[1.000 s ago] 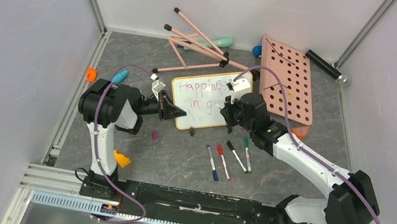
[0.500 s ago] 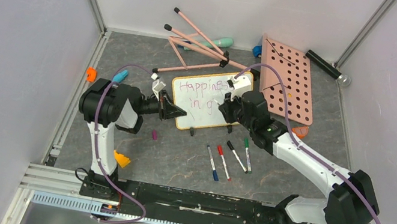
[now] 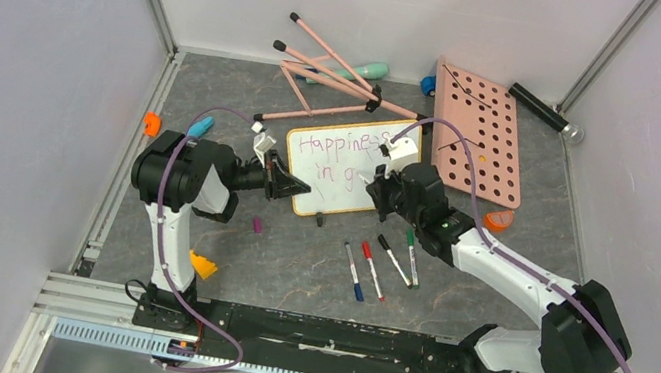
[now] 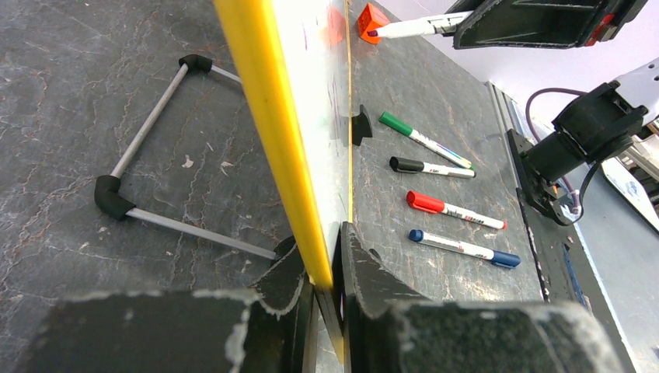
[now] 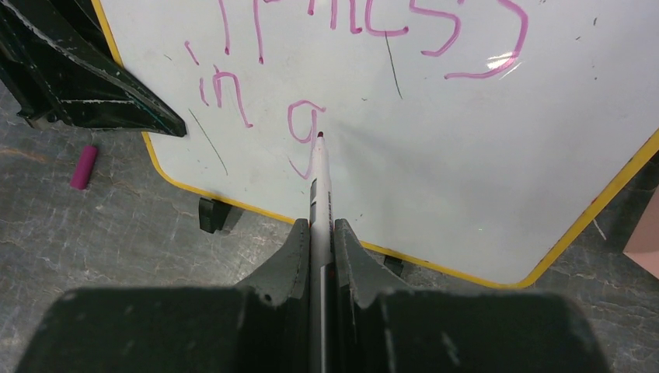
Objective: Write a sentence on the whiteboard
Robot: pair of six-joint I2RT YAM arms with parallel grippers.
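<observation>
The whiteboard (image 3: 333, 194) with its yellow rim lies tilted on the grey table, and its edge (image 4: 272, 116) runs up the left wrist view. My left gripper (image 3: 290, 187) (image 4: 322, 256) is shut on the board's left edge. My right gripper (image 3: 375, 186) (image 5: 320, 229) is shut on a white marker (image 5: 320, 183). The marker's tip hovers just off the board at the right side of a pink "g". The sentence (image 3: 345, 145) shows "Happiness" above "in g" (image 5: 233, 97); the right arm hides part of it from above.
Several capped markers, blue (image 3: 354, 272), red (image 3: 372, 271), black (image 3: 393, 260) and green (image 3: 411, 257), lie in front of the board. A pink cap (image 3: 256, 225) lies near the left arm. A pink pegboard (image 3: 476, 140) and pink tripod legs (image 3: 324, 79) lie behind.
My right gripper has barely moved with the marker, still at the second line. The left gripper and the board have stayed put.
</observation>
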